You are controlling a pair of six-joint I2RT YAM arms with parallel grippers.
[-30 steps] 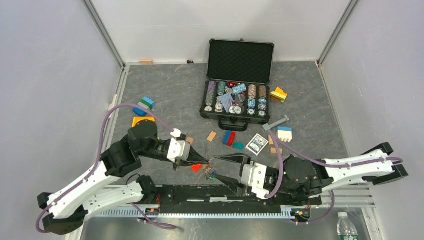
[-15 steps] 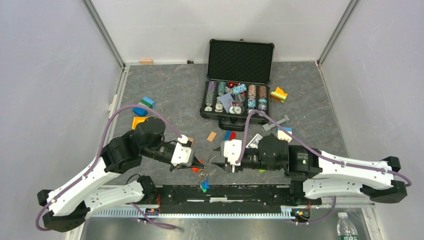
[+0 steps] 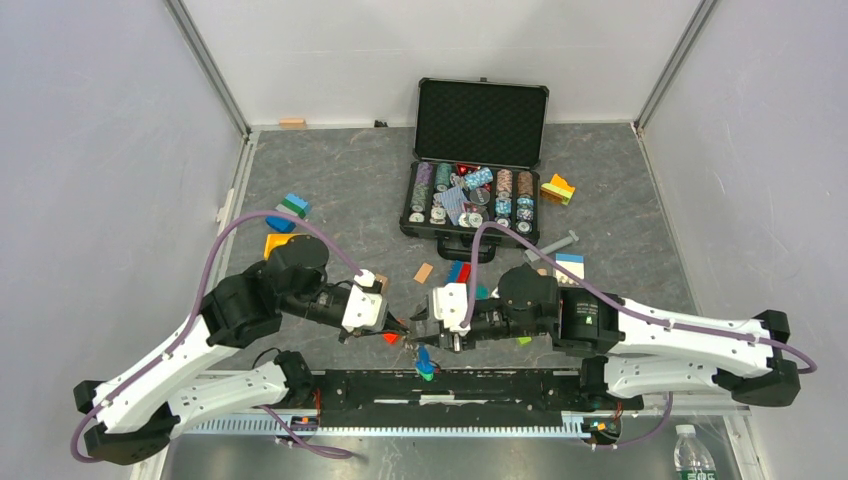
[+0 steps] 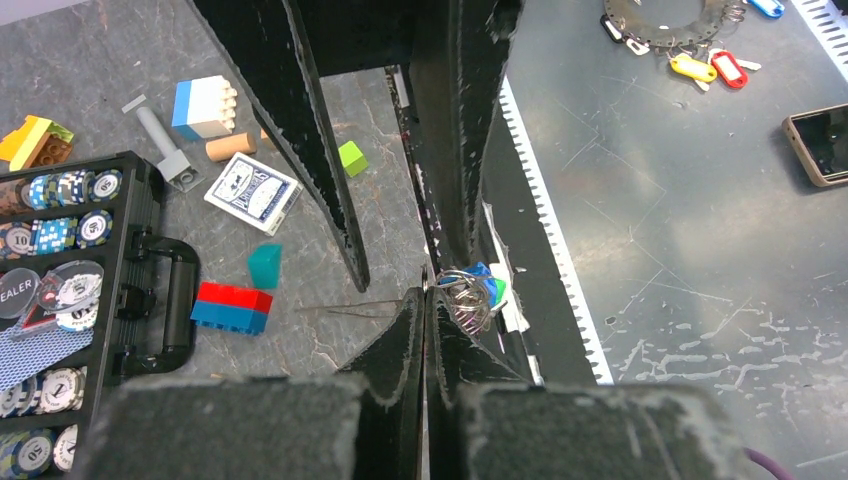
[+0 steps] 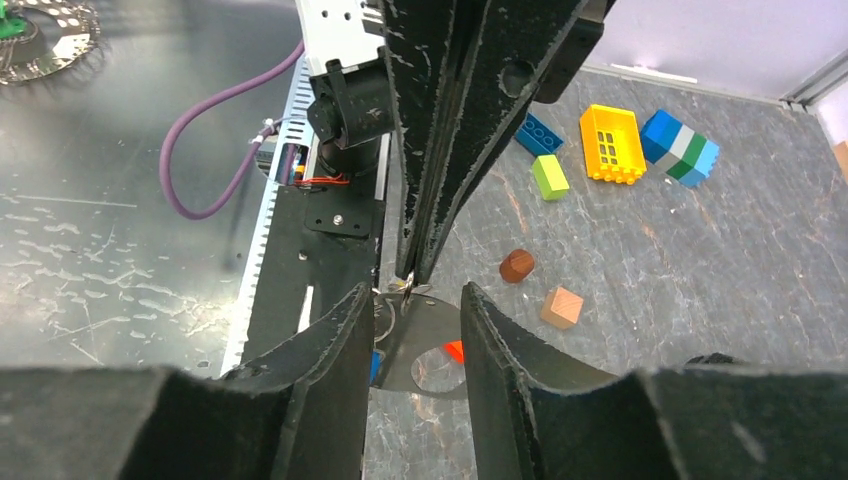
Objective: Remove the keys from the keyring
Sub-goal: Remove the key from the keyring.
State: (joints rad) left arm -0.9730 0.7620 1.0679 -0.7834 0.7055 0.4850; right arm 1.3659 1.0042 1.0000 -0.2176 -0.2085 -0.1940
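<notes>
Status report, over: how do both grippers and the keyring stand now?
Left gripper shut on keyring. Right gripper open, fingers either side of one key. Other keys dangle from the ring. Nothing blocking.

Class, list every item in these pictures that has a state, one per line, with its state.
left hand, shut on the keyring
right hand, open, close to the keyring
keys, threaded on the keyring, hanging
poker chip case, open, lid upright
</notes>
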